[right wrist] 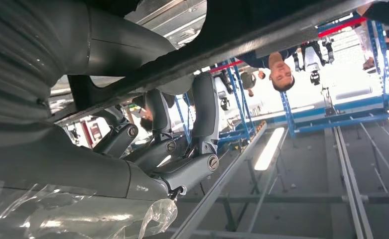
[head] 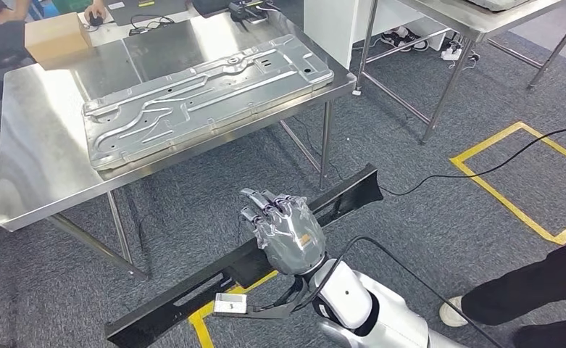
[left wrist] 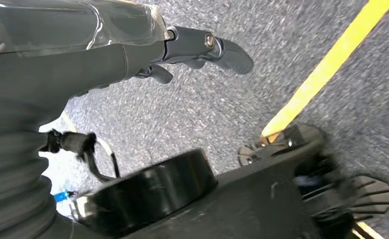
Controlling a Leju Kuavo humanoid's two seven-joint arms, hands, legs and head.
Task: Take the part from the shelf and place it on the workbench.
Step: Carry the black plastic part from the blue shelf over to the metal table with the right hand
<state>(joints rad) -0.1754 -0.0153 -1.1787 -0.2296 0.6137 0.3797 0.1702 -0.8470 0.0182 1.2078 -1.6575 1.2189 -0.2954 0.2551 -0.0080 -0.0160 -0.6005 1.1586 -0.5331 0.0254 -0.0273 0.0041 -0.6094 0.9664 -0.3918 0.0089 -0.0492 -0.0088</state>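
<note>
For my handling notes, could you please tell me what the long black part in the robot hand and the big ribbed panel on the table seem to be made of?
The long black bar-shaped part, held by the right robot hand, looks like matte black plastic or painted metal; its dull, even surface leaves that open. The large grey embossed panel appears to be stamped bare sheet metal, given its pressed ribs and soft sheen. It lies on a shiny steel workbench, probably stainless.

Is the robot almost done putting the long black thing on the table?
Partly. Done: the long black part is off the shelf. In hand: the right hand grips it from above, above the carpet. Left: carry it to the steel workbench, where a large metal panel lies, and set it down.
</note>
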